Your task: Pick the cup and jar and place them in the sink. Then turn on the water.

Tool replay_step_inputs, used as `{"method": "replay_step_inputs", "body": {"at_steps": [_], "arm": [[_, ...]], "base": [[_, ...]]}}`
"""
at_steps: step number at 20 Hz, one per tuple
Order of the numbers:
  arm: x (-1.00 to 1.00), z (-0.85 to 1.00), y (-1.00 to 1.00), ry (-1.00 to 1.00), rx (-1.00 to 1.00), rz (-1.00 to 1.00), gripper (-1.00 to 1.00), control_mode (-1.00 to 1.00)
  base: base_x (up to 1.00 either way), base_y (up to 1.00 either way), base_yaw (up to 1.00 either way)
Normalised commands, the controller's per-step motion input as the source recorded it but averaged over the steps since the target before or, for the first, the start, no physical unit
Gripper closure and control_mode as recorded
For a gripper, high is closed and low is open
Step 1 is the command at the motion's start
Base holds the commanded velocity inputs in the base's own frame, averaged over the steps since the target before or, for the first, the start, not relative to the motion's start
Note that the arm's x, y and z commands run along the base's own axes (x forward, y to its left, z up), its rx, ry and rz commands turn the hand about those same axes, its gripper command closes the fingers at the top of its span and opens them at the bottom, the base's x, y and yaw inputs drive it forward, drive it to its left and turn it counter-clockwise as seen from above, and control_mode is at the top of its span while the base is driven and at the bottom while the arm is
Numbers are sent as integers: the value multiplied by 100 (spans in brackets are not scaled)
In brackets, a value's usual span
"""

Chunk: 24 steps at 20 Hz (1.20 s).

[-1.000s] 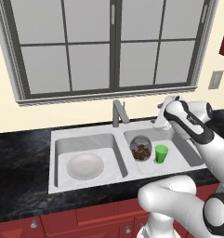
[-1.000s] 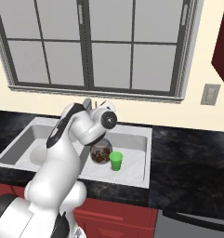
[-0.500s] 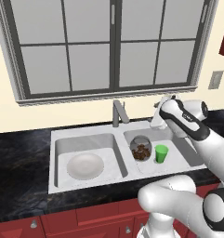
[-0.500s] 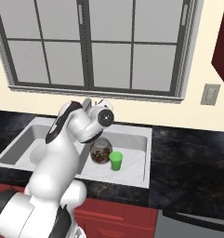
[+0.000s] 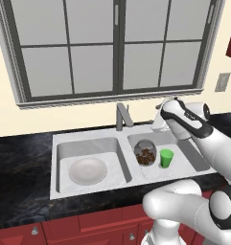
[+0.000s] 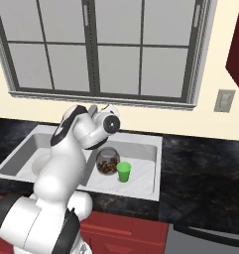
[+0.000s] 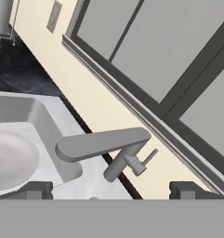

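A grey-framed window (image 5: 117, 48) fills the cream wall (image 5: 88, 119) above a black counter (image 5: 21, 167).

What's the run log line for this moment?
cup, jar: in sink right basin | pincer: open, empty, facing faucet | water: off

The arm (image 5: 210, 143) is glossy white with rounded, bulbous links, dark grey joint bands and a round black cap at its wrist.
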Motion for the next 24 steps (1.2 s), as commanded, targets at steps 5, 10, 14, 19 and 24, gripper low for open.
{"method": "replay_step_inputs", "body": {"at_steps": [5, 10, 14, 19, 24], "arm": [[7, -10, 6, -4, 0, 0, -100, -100], [11, -3, 2, 0, 0, 0, -100, -100], [15, 0, 0, 0, 0, 0, -100, -100], [15, 0, 0, 0, 1, 0, -100, -100], [7, 0, 2, 0, 2, 0, -100, -100]], "base": [[0, 0, 0], [0, 0, 0], [0, 0, 0], [0, 0, 0], [0, 0, 0]]}}
